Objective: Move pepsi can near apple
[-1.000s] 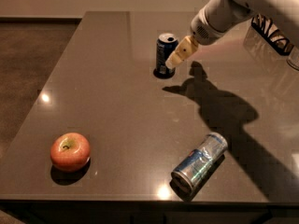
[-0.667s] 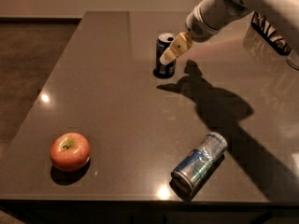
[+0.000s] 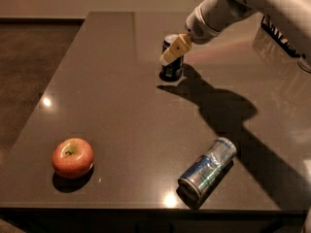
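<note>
The pepsi can, dark navy with a silver top, stands upright at the back middle of the dark table. My gripper comes in from the upper right on a white arm and is right at the can's upper part, partly covering it. The apple, red-orange with a yellowish top and dark stem, sits near the front left corner, far from the can.
A lighter silver-and-blue can lies on its side near the front edge, right of centre. A dark-and-white patterned object sits at the far right. The arm casts a broad shadow across the right half.
My gripper has moved left, from beside the pepsi can's right side to over its upper part. The cans and the apple have not moved.
</note>
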Available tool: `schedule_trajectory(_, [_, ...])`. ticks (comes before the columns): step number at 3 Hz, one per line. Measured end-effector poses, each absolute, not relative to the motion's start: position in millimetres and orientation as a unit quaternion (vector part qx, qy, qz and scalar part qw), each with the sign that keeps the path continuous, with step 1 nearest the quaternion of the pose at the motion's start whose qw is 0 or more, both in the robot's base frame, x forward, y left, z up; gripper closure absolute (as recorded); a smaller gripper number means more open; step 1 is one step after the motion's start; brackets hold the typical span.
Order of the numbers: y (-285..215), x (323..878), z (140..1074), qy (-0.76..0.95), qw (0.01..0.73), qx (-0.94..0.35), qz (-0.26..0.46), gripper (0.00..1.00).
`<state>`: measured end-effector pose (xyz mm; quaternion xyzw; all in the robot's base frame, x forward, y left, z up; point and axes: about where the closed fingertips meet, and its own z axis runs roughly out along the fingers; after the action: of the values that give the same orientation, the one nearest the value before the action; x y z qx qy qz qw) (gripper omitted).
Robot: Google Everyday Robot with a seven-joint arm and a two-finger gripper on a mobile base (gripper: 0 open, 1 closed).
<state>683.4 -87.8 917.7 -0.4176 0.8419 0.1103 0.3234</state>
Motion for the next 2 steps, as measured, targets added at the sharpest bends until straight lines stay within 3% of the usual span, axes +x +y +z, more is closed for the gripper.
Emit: schedule_trajectory(2, [-70.2, 667.4, 924.8, 0.829, 0.321, -0.434, 0.146, 0.65])
